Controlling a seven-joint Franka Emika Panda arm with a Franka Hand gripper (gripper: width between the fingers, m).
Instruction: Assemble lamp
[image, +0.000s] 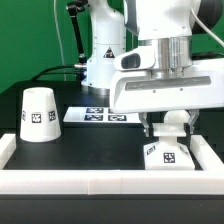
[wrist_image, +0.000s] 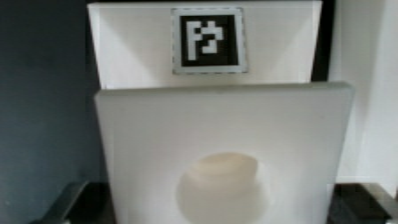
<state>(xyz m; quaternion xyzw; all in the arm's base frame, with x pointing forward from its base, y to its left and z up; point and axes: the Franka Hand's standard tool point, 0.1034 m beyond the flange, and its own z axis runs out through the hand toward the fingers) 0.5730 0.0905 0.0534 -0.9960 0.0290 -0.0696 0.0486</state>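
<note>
Exterior view: my gripper (image: 172, 128) hangs low at that view's right, directly above the base (image: 165, 157); the base's top sits between my fingers, which stand well apart; whether they press it I cannot tell; the base lies on the black table (image: 85, 145) against the white rim (image: 110, 180); the shade (image: 39, 113) stands upright, well apart at that view's left; the marker board (image: 100, 115) lies behind; wrist view: base (wrist_image: 222, 140) close, tagged face (wrist_image: 208, 40) beyond, its top with the round hole nearest.

Green backdrop (image: 25, 40) — black table (image: 80, 150), white rim (image: 60, 178).
</note>
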